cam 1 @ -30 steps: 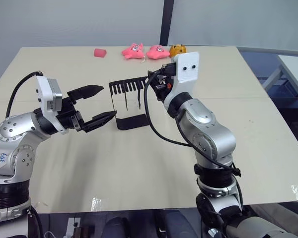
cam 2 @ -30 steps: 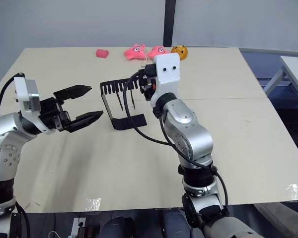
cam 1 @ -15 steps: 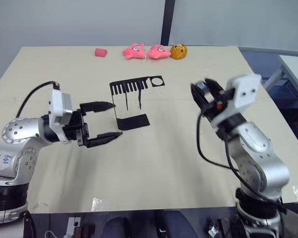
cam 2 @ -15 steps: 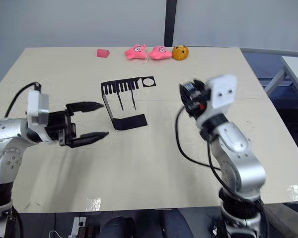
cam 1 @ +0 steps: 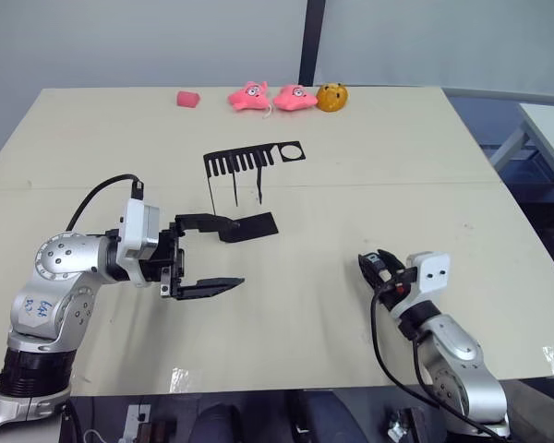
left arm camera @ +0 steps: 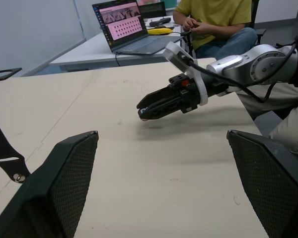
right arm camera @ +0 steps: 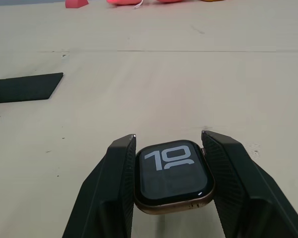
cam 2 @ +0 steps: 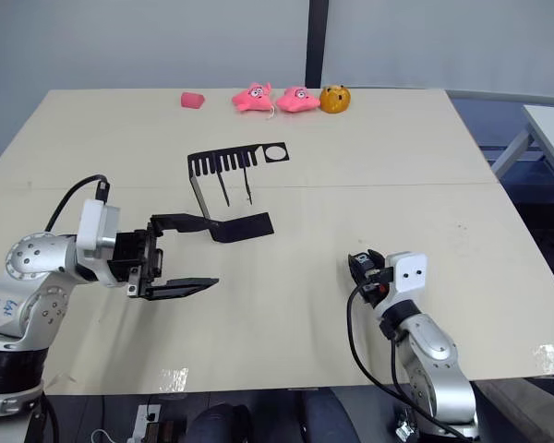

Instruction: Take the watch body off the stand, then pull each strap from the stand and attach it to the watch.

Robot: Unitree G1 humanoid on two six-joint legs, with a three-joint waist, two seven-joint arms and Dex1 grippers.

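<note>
While clamped between the right gripper [right arm camera: 171, 183] fingers, low over the near table [cam 1: 286, 351], watch body [right arm camera: 172, 176] counts as off the stand, screen up with white digits legible in the right wrist view. Left gripper [cam 1: 208, 254] spread wide and holding nothing, beside the stand base. Farther back, stand [cam 1: 249, 189] upright with both straps [cam 1: 246, 187] hanging from the comb plate, round hole vacant; pulling and fitting each strap judged not yet done. Pink toys [cam 1: 268, 95] at the far edge. From the left wrist view, right gripper seen side-on, plus a seated person [left arm camera: 213, 20] and laptop [left arm camera: 126, 27] beyond
</note>
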